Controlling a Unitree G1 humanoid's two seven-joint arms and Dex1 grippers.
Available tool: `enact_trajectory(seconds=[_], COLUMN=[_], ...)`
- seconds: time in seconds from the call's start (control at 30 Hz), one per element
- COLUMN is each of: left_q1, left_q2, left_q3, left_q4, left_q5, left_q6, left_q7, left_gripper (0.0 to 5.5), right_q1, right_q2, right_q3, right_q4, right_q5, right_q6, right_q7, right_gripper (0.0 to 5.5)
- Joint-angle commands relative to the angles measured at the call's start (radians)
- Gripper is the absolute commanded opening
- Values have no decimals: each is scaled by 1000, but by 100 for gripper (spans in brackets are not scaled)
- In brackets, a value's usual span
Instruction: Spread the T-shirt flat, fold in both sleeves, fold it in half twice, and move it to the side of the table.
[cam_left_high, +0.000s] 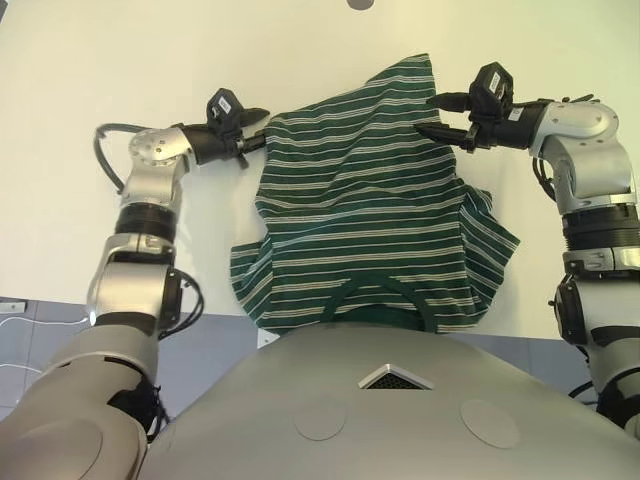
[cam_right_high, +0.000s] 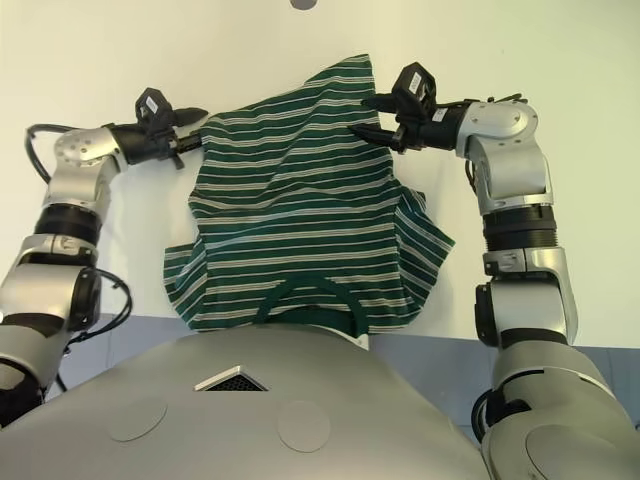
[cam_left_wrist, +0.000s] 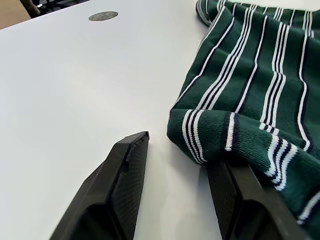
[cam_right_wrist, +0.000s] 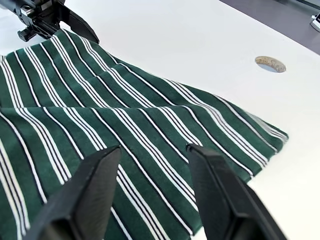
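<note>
The dark green cotton T-shirt with white stripes (cam_left_high: 365, 220) lies rumpled on the white table (cam_left_high: 120, 60), collar nearest the robot. The left gripper (cam_left_high: 258, 130) sits at the shirt's far left corner, fingers spread, with the rolled hem resting against one finger (cam_left_wrist: 240, 195). The right gripper (cam_left_high: 428, 114) is over the far right part of the cloth, fingers apart.

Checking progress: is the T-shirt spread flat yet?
Not flat: the T-shirt lies rumpled, its far hem slanted, an edge rolled beside the left gripper.
</note>
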Motion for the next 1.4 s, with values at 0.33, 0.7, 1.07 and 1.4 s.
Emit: enact_trajectory(seconds=[0.33, 0.7, 1.07, 1.4], left_q1=[-107, 131, -25, -151], left_q2=[-88, 187, 11, -102], left_q3=[72, 127, 75, 65], left_q4=[-17, -158, 116, 288], left_q5=[-54, -28, 4, 24], left_q6=[-181, 3, 16, 8], left_q7=[-37, -42, -15, -48], left_gripper=[6, 91, 216, 165], right_q1=[-20, 10, -28, -60], right_q2=[33, 29, 34, 54], right_q3=[-1, 3, 12, 22], right_q4=[84, 64, 123, 177], right_q5=[-59, -75, -91, -100], right_q6=[-75, -75, -102, -126], right_q7=[-90, -95, -86, -89], right_gripper=[247, 247, 247, 247])
